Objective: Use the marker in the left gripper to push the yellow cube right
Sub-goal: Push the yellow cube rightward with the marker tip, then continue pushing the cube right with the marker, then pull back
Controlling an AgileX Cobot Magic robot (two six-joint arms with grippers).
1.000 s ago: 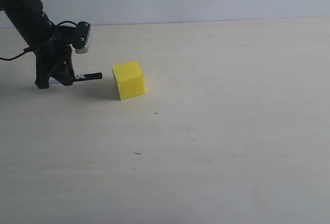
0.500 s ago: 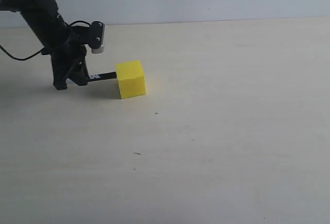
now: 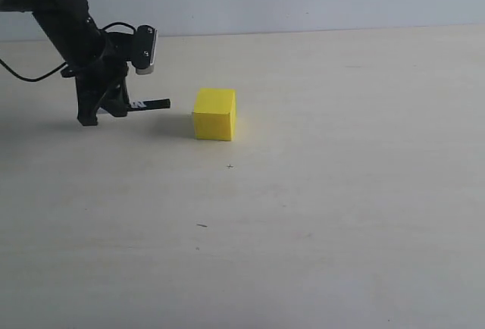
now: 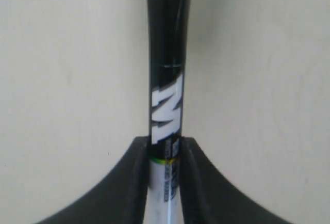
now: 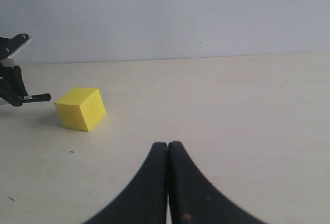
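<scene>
L arm [image 3: 67, 20] slants down from upper left, wrist bent, left gripper [image 3: 104, 109] held low, jaws clamped on the marker [image 3: 154, 104], which sticks out rightward. Other side: right gripper [image 5: 167, 152] jaws pressed together, tips fwd.

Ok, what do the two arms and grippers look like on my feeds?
The left arm is black with rounded joint housings. The left gripper is black too, with curved, tapering fingers. A small camera module with a pale silver face sits by it, and a thin black cable loops off the arm. The right gripper shows two matte black curved fingers. No markings are legible.
</scene>
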